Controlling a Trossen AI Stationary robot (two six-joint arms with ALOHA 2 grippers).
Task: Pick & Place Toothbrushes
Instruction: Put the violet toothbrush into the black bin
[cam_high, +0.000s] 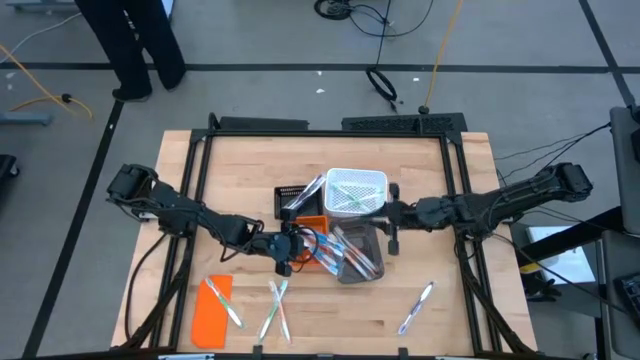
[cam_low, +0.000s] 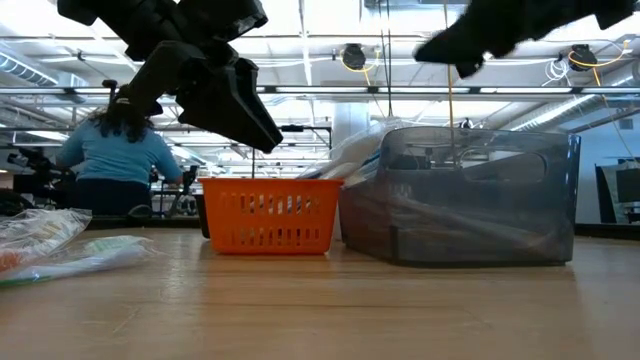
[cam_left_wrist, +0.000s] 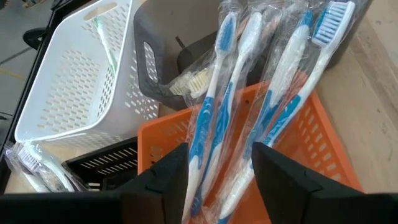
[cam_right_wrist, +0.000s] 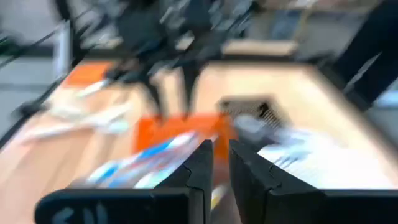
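Toothbrushes (cam_left_wrist: 249, 124) in clear wrappers, white with blue, we see lying in the orange basket below the left gripper's (cam_left_wrist: 217, 180) parted fingers. Farther off, the right gripper (cam_high: 392, 213) hangs by the white basket (cam_high: 356, 190), fingers nearly together, holding nothing.

Four bins (cam_high: 355, 190) stood clustered mid-table: one white, one orange, one black, one grey. Four loose toothbrushes (cam_high: 277, 308) lay near the front edge, beside one flat orange lid (cam_high: 210, 312).
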